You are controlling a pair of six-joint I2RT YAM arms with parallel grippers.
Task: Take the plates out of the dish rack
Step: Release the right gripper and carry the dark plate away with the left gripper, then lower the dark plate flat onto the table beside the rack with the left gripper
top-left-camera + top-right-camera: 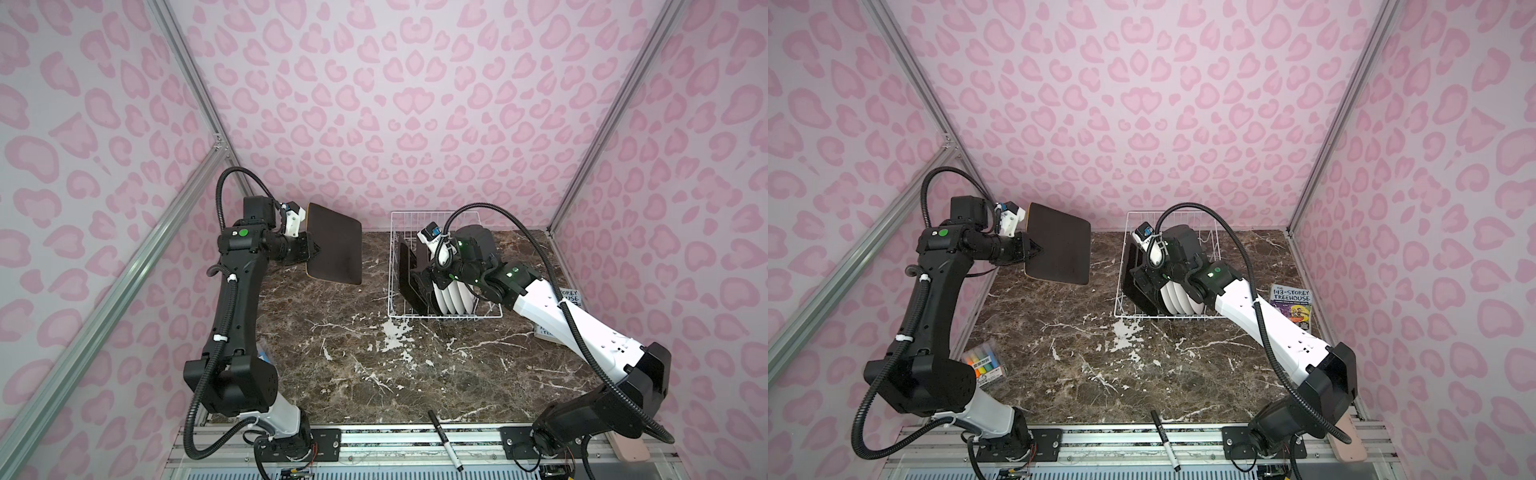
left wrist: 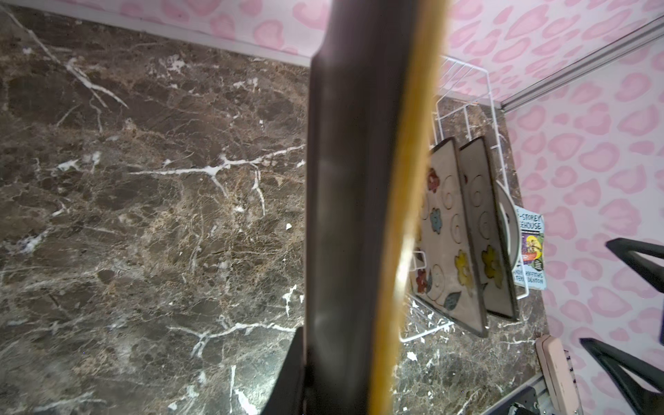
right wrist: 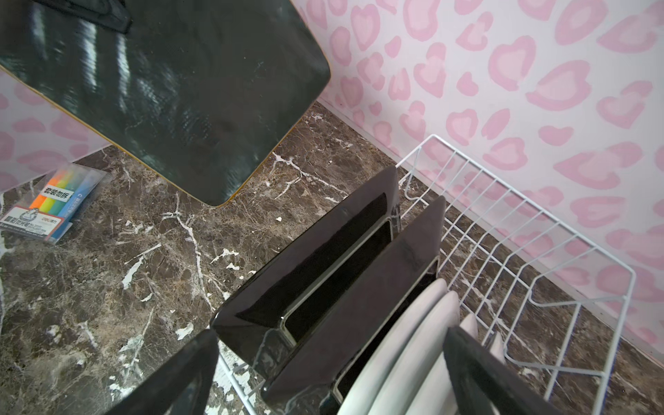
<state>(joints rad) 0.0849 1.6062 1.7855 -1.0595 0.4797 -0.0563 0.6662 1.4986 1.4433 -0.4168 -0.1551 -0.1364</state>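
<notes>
Right gripper (image 3: 330, 336) hangs with jaws spread over the near end of the rack (image 1: 409, 213), gripping nothing; under it two square plates (image 3: 316, 258) and several round white plates (image 1: 451, 297) stand on edge. Farther back, to the left, the left gripper (image 1: 316, 249) is pinched on one square plate (image 1: 338, 245), held above the table (image 1: 353, 374) with its dark back up. By judgement, one plate is out but not set down, and most of the unloading is left.
</notes>
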